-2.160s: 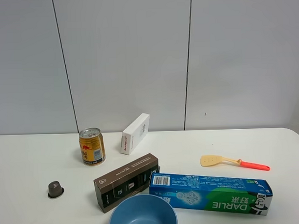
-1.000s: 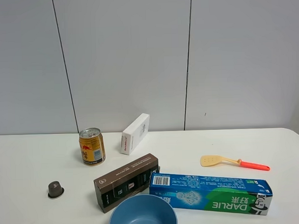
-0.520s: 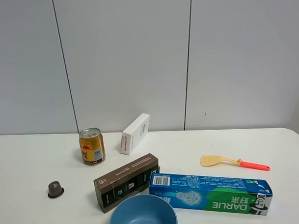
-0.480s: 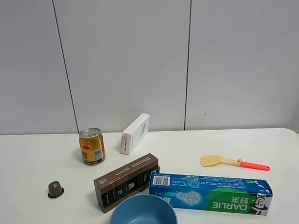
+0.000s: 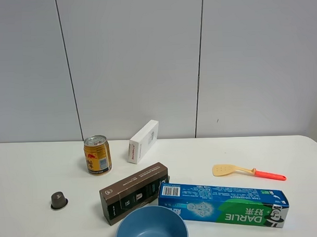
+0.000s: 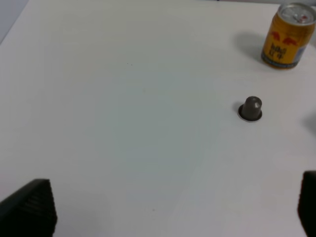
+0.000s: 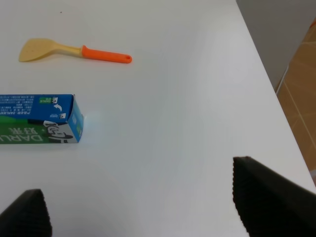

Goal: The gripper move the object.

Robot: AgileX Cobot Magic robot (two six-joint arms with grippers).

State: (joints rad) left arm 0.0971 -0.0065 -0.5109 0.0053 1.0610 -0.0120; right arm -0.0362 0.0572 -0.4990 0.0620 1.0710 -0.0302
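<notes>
The blue bowl (image 5: pixel 151 227) sits upright at the front edge of the white table (image 5: pixel 24 165), touching the dark brown box (image 5: pixel 134 192) and close to the blue-green toothpaste box (image 5: pixel 224 204). Neither arm shows in the exterior high view. My left gripper (image 6: pixel 168 212) is open and empty above bare table, its black fingertips (image 6: pixel 29 207) wide apart. My right gripper (image 7: pixel 148 207) is open and empty above the table's right end, with one fingertip (image 7: pixel 269 195) large in view. The bowl is out of both wrist views.
A gold drink can (image 5: pixel 97 155) (image 6: pixel 288 35), a small grey capsule (image 5: pixel 59 200) (image 6: pixel 251 108), a white box (image 5: pixel 143 141) and a yellow spatula with a red handle (image 5: pixel 247 171) (image 7: pixel 74 50) lie on the table. The toothpaste box's end (image 7: pixel 39 118) and the table's right edge (image 7: pixel 266 74) show in the right wrist view.
</notes>
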